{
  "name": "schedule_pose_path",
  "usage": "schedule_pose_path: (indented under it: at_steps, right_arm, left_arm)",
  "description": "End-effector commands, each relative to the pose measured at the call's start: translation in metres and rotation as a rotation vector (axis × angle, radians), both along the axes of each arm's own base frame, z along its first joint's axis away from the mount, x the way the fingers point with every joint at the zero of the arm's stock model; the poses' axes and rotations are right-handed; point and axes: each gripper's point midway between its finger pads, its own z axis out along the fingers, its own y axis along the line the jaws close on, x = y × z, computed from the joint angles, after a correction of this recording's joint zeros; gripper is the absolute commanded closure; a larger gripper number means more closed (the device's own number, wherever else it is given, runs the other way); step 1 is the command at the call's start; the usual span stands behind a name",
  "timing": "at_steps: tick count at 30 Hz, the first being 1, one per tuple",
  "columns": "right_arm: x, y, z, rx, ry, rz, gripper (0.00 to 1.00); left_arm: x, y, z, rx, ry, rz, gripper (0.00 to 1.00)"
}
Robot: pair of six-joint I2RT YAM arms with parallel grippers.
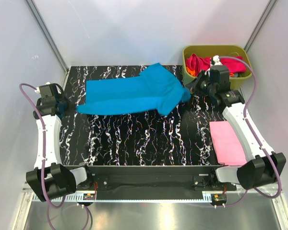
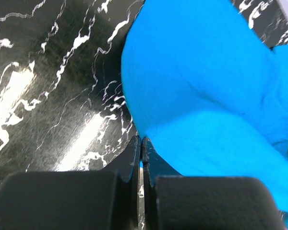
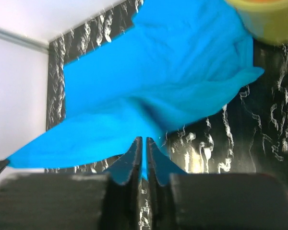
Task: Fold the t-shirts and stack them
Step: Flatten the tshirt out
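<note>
Left gripper (image 2: 142, 140) was clamped shut, tips pressed together, pinching the left corner of the blue shirt (image 1: 129, 96). In the top view that corner tapered to a point right at my left gripper (image 1: 69, 108), on the left side of the table. Right gripper (image 3: 144, 140) was nearly closed too, with a sliver of blue cloth showing between the fingers (so grasping the same shirt, at its right end). In the top view my right gripper (image 1: 189, 88) sat upper right, just beside the tub (image 1: 249, 62).

The blue shirt lay stretched across the upper middle of the table (image 1: 134, 139), spanning between my two grippers, with a sleeve flap sticking up toward the top centre. Whether it was lifted off the surface or resting on it I couldn't tell.

Pink shirt (image 1: 226, 141) was folded into a neat rectangle at lower right, partly under my right arm, well apart from the blue one. A red shirt (image 1: 197, 62) was bunched in the tub at upper right, with other cloth beside it that I couldn't sort out.
</note>
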Motion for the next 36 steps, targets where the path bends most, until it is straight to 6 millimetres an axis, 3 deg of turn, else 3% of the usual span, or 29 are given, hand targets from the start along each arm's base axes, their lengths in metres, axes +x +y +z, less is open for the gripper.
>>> schedule_pose_path:
  at_steps: [1, 6, 9, 11, 12, 16, 18, 20, 23, 26, 31, 36]
  right_arm:
    - [-0.025, 0.001, -0.009, 0.014, 0.019, 0.039, 1.00]
    - [-0.049, -0.001, -0.037, 0.045, 0.082, 0.030, 1.00]
    - [-0.063, 0.000, -0.067, 0.052, 0.156, 0.038, 1.00]
    - [-0.073, 0.001, -0.104, 0.051, 0.252, 0.044, 1.00]
    - [-0.081, 0.003, -0.128, 0.051, 0.313, 0.060, 0.84]
    - [-0.091, 0.027, -0.187, 0.131, 0.512, 0.159, 0.61]
    - [-0.096, 0.026, -0.200, 0.141, 0.562, 0.137, 0.55]
    - [-0.099, 0.022, -0.211, 0.138, 0.593, 0.095, 0.42]
    - [-0.100, 0.023, -0.223, 0.144, 0.606, 0.096, 0.43]
    - [-0.099, 0.020, -0.241, 0.094, 0.627, 0.113, 0.55]
    - [-0.093, 0.016, -0.262, 0.029, 0.623, 0.150, 0.51]
    - [-0.072, 0.005, -0.257, -0.092, 0.530, 0.178, 0.49]
  left_arm:
    - [-0.012, 0.002, -0.011, 0.037, 0.013, -0.004, 1.00]
    - [-0.022, -0.001, -0.032, 0.032, 0.049, -0.010, 1.00]
    - [-0.022, -0.001, -0.036, 0.031, 0.060, -0.010, 1.00]
    - [-0.023, -0.001, -0.042, 0.026, 0.073, -0.011, 1.00]
    - [-0.024, 0.000, -0.046, 0.023, 0.084, 0.001, 1.00]
    - [-0.028, -0.005, -0.073, -0.016, 0.125, 0.006, 1.00]
    - [-0.028, -0.005, -0.081, -0.022, 0.129, 0.014, 1.00]
    - [-0.030, -0.007, -0.088, -0.031, 0.141, 0.011, 1.00]
    - [-0.035, -0.005, -0.099, -0.023, 0.163, 0.017, 1.00]
    - [-0.035, -0.005, -0.103, -0.019, 0.175, 0.008, 1.00]
    - [-0.033, -0.004, -0.106, -0.016, 0.185, 0.003, 1.00]
    - [-0.031, -0.004, -0.105, -0.014, 0.184, 0.001, 1.00]
